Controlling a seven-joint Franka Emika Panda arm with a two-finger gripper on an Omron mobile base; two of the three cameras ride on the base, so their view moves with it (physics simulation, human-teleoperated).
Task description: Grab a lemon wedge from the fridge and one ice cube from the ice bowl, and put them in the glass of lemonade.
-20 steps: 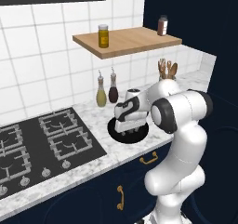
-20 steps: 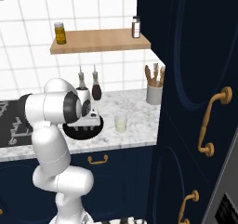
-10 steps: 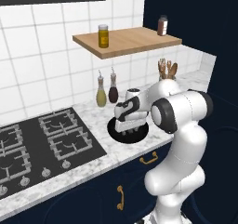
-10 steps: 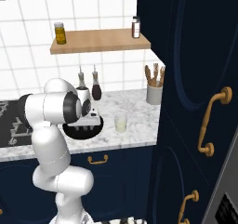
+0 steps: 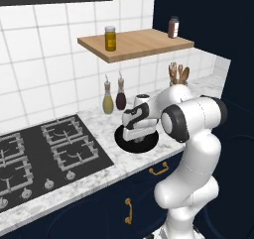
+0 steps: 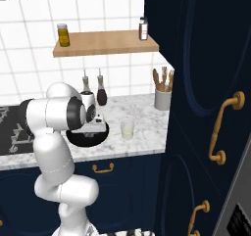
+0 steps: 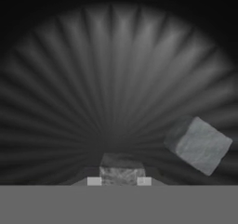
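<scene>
So the black ice bowl (image 5: 124,143) sits at the front edge of the marble counter (image 5: 99,121), just right of the stove top (image 5: 47,153), with the arm's hand down inside it. In the hand view the gripper (image 7: 119,181) is closed on an ice cube (image 7: 122,171), and a second cube (image 7: 200,145) lies at 4 o'clock. The glass of lemonade (image 6: 127,129) stands at 3 o'clock from the bowl.
</scene>
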